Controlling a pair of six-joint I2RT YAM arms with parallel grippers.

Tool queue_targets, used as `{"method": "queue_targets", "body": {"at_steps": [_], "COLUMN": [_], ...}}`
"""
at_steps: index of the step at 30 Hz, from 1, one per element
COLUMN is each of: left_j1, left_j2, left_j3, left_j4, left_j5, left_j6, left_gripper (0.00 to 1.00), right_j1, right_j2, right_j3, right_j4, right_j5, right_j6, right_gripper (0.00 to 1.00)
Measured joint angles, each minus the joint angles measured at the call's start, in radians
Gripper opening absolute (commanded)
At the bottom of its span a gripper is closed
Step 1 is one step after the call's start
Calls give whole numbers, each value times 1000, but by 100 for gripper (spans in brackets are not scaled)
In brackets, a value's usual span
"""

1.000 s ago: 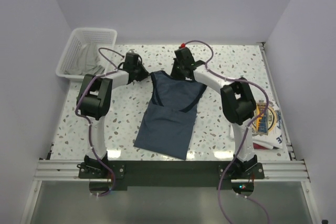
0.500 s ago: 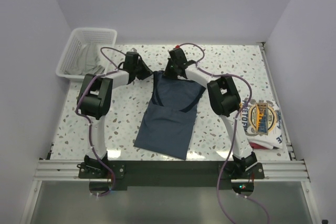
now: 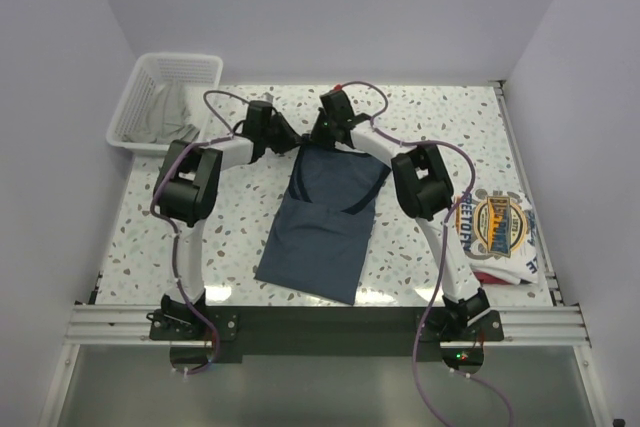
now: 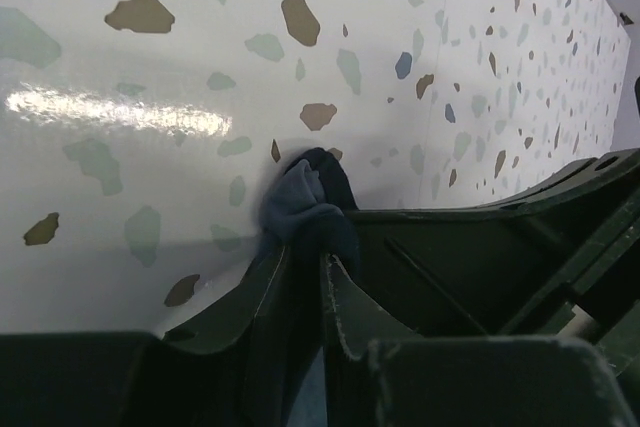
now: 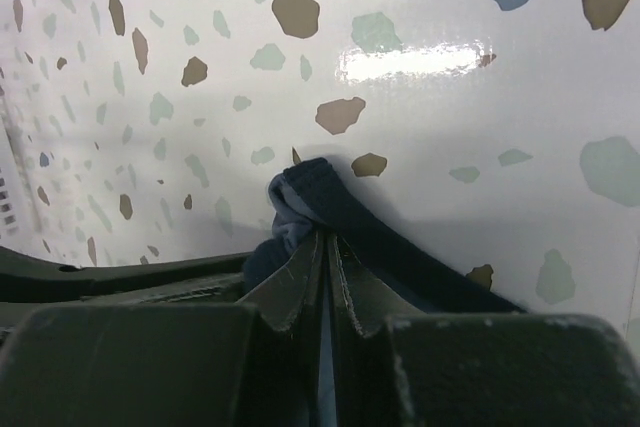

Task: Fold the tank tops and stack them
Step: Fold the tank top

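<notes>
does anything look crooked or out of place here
The blue tank top lies askew, its lower hem angled left instead of square to the table. Its cloth is bunched where the left hand and right hand pinch it at the far end. Nothing looks spilled or damaged.

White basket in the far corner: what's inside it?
Crumpled grey cloth lies in the basket. Whatever might sit beneath that cloth is covered, so it cannot be seen from above.
</notes>
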Motion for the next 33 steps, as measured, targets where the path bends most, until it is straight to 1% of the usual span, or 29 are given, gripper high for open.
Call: {"method": "queue_targets", "body": {"at_steps": [3, 12, 18, 21, 23, 25, 27, 30, 33], "left_j1": [-14, -32, -42, -47, -50, -54, -58, -62, -65], "left_j2": [12, 19, 24, 29, 29, 29, 29, 29, 29], "left_j3": [1, 2, 19, 39, 45, 49, 53, 62, 76], "left_j4": [6, 7, -34, -58, -65, -69, -72, -79, -82], "left_j5": [3, -1, -43, -66, -76, -84, -88, -88, -88], "left_j6": [-2, -6, -5, -4, -3, 0, 3, 5, 8], "left_gripper": [21, 21, 21, 22, 23, 24, 24, 25, 25], "right_j1": [-10, -88, -109, -112, -113, -113, -113, -113, -119], "right_j2": [0, 17, 13, -13, -64, -148, -249, -444, -603], "right_j3": [-6, -47, -47, -48, -69, -117, -182, -313, -428], "right_j4": [13, 139, 151, 100, 48, 9, -29, -66, -82], "right_j5": [-16, -152, -154, -134, -90, -34, 17, 119, 206], "right_j6": [23, 121, 124, 96, 63, 26, -10, -65, -105], "right_gripper": [9, 10, 11, 12, 12, 12, 13, 14, 14]}}
